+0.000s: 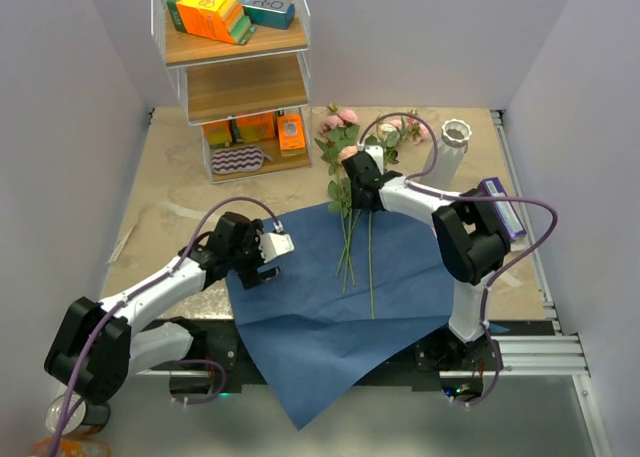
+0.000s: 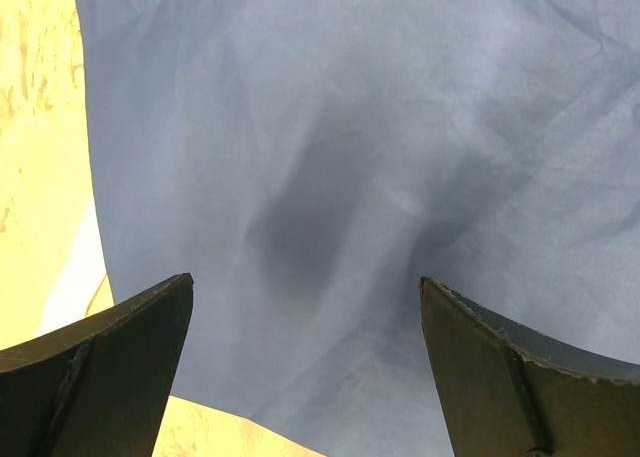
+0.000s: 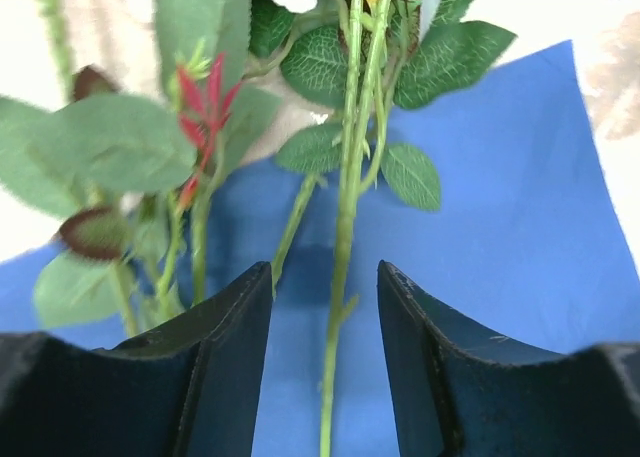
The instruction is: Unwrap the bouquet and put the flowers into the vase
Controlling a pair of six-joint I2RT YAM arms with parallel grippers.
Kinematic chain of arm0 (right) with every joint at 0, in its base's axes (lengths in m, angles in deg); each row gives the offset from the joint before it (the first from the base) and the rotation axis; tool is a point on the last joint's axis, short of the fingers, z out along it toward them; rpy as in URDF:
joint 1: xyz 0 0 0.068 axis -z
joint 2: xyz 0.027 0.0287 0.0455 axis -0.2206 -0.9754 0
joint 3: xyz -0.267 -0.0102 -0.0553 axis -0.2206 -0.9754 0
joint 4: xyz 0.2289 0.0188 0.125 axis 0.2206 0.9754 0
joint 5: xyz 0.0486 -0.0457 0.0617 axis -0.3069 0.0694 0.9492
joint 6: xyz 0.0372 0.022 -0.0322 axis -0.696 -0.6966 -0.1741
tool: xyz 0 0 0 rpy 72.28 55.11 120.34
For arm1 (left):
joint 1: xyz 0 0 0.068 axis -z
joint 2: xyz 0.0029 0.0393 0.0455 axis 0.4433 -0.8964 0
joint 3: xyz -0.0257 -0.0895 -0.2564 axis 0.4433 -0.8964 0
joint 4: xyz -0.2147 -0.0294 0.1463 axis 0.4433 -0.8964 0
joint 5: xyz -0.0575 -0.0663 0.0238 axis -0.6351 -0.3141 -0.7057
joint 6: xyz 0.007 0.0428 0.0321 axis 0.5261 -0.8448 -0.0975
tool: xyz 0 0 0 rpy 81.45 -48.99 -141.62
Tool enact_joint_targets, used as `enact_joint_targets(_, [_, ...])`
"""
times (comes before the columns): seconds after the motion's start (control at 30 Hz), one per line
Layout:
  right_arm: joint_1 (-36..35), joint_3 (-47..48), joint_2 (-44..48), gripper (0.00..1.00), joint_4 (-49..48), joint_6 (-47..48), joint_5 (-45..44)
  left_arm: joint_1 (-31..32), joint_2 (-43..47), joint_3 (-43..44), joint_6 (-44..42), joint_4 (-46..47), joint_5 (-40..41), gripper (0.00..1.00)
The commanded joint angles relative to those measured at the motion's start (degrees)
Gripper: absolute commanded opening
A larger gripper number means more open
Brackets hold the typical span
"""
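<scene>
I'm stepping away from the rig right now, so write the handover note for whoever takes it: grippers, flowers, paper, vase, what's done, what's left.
Left gripper: open, empty, over the left part of the blue paper.
Right gripper: open, low over the flowers, with one green stem between its jaws, not clamped.
Flowers: lying loose on the paper, blooms toward the far edge, stems toward the arms.
Vase: upright at the far right, nothing in it.
Done: paper spread flat, bouquet unwrapped.
Left: grasp the stems and put the flowers into the vase.
</scene>
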Motion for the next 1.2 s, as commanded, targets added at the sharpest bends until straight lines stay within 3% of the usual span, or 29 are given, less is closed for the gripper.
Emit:
enact_joint_targets(0.0, [3.0,2.18,-3.42,0.48,-0.63,-0.12,1.58,-0.32,1.19,0.06,-0.91,1.26,0.09,1.0])
enact_joint_targets(0.23, [4.85,-0.28,-2.64,0.34,-4.41,0.23,3.69,-0.32,1.19,0.06,-1.53,1.26,0.88,1.0])
enact_joint_targets(0.3, [5.03,-0.45,-2.46,0.35,-5.2,0.58,5.18,-0.32,0.84,0.23,-1.35,1.35,0.8,1.0])
enact_joint_targets(0.4, [4.94,-1.51,-1.14,0.45,-6.87,0.76,7.2,-0.32,0.4,0.49,-0.83,1.26,0.71,1.0])
enact_joint_targets(0.5, [5.03,-1.95,0.09,0.5,-7.93,1.98,7.65,-0.32,0.13,0.41,-0.82,1.35,0.62,0.99])
enact_joint_targets(0.63, [4.94,-1.86,1.93,0.52,-7.66,3.13,6.86,-0.32,-0.22,0.41,-0.73,1.44,0.53,1.0])
enact_joint_targets(0.93, [5.11,-2.92,5.71,0.5,-6.26,3.57,5.01,-0.32,-0.39,0.06,-1.0,1.61,0.62,1.0])
enact_joint_targets(1.17, [5.11,-4.58,5.36,0.39,-6.08,3.39,4.75,-0.32,-0.13,-0.12,-1.35,1.53,1.24,1.0])
